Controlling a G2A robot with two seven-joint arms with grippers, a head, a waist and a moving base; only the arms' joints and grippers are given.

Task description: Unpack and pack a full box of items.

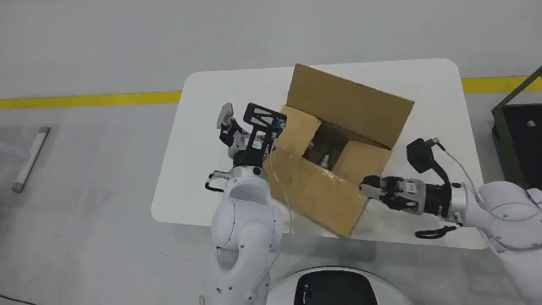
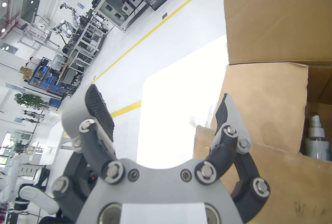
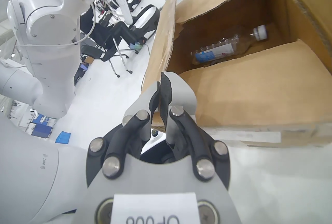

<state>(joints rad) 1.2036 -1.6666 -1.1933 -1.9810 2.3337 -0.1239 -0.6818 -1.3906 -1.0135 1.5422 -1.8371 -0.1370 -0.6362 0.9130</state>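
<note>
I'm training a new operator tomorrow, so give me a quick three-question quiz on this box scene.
1. True or false: the right tool is shut on a flap of the box.
2. Which one stands open? A: left tool. B: right tool.
3. Fill in: inside the box, the clear bottle lies on its ____.

Key: 1 true; 2 A; 3 side.
</note>
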